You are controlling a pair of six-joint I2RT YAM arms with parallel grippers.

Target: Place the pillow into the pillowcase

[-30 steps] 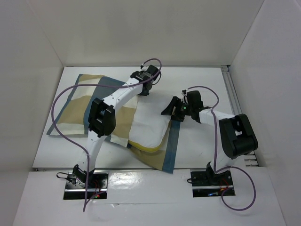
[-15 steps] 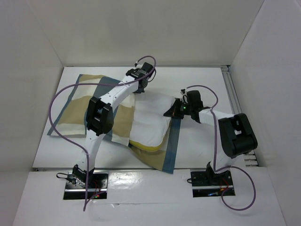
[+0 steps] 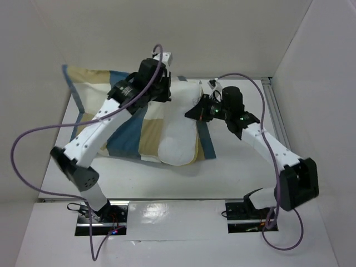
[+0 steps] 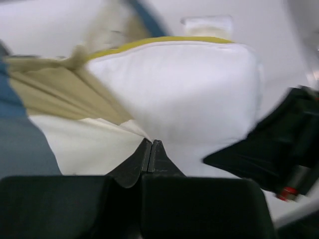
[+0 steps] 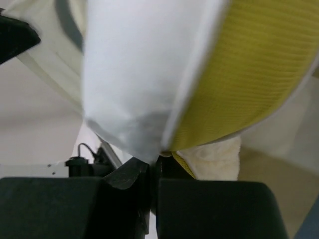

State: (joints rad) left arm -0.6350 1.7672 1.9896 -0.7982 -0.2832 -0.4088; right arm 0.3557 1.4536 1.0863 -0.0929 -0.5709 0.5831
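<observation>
The white pillow [image 3: 178, 142] hangs lifted off the table, its lower end sagging in front of the blue, tan and cream pillowcase [image 3: 130, 130], which is also raised and draped toward the back wall. My left gripper [image 3: 168, 92] is at the pillow's upper left. In the left wrist view it [image 4: 151, 143] is shut, with tan and cream pillowcase [image 4: 75, 144] folds running into its tips beside the pillow [image 4: 184, 89]. My right gripper [image 3: 192, 114] is at the pillow's upper right. It [image 5: 155, 162] is shut on a pillow [image 5: 134, 69] corner where the yellow band [image 5: 249, 74] ends.
White walls close in on the left, back and right. A metal rail [image 3: 275, 111] runs along the table's [image 3: 239, 167] right edge. Purple cables loop off both arms; the left arm's cable [image 3: 22, 144] swings wide to the left.
Both grippers have closed and both arms have risen toward the back wall, lifting the pillow and pillowcase off the table. The pillowcase now hangs up against the back instead of lying flat.
</observation>
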